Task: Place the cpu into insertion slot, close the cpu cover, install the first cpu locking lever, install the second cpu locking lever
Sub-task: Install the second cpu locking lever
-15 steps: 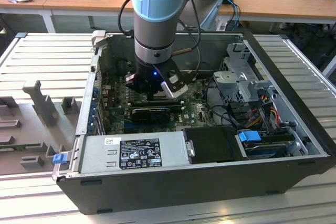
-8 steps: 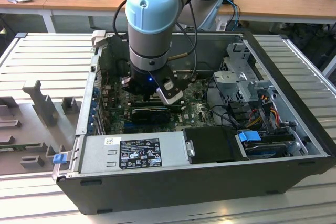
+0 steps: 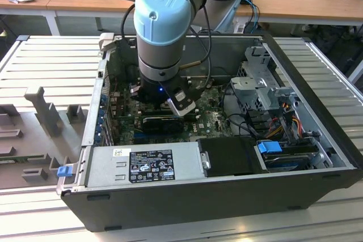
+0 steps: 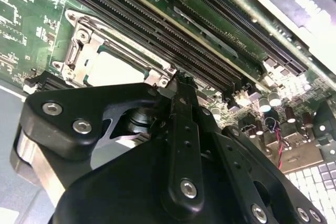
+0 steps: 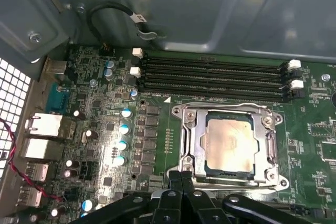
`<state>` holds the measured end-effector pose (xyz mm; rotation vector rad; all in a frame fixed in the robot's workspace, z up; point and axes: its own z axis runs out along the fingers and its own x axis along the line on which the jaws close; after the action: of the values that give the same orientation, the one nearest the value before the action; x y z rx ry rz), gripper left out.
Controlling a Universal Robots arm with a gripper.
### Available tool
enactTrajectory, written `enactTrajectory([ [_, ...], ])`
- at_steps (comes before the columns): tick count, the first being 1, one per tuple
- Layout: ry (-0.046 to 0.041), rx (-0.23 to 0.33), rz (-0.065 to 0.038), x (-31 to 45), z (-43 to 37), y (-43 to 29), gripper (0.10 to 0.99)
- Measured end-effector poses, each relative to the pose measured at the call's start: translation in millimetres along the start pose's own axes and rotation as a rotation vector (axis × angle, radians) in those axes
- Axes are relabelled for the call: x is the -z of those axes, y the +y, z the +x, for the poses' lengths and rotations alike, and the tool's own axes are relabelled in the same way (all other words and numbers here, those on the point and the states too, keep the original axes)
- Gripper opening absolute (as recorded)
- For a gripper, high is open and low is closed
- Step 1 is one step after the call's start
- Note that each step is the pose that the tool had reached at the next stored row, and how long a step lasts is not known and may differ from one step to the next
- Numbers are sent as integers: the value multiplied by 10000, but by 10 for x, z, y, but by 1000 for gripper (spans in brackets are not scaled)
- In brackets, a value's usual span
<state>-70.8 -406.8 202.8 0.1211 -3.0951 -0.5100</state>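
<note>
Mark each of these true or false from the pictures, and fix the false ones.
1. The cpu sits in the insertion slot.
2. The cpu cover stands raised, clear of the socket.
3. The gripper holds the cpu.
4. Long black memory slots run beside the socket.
1. True. In the first wrist view the cpu lies in the insertion slot.
2. False. The cpu cover lies flat around the chip, its cut-out framing the metal top.
3. False. The gripper is shut at the socket's edge with nothing between its fingertips.
4. True. The memory slots lie alongside the socket.
</note>
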Motion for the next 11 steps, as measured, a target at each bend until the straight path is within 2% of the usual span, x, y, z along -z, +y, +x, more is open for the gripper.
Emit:
enactTrajectory([
  [4,-6,0,-89,-42,1,-16,106],
  [6,-14,2,-186,-55,1,-19,106],
  [7,-22,3,-280,-75,1,-25,106],
  [9,-30,5,-369,-100,11,-33,106],
  [11,-27,6,-370,-96,15,-32,106],
])
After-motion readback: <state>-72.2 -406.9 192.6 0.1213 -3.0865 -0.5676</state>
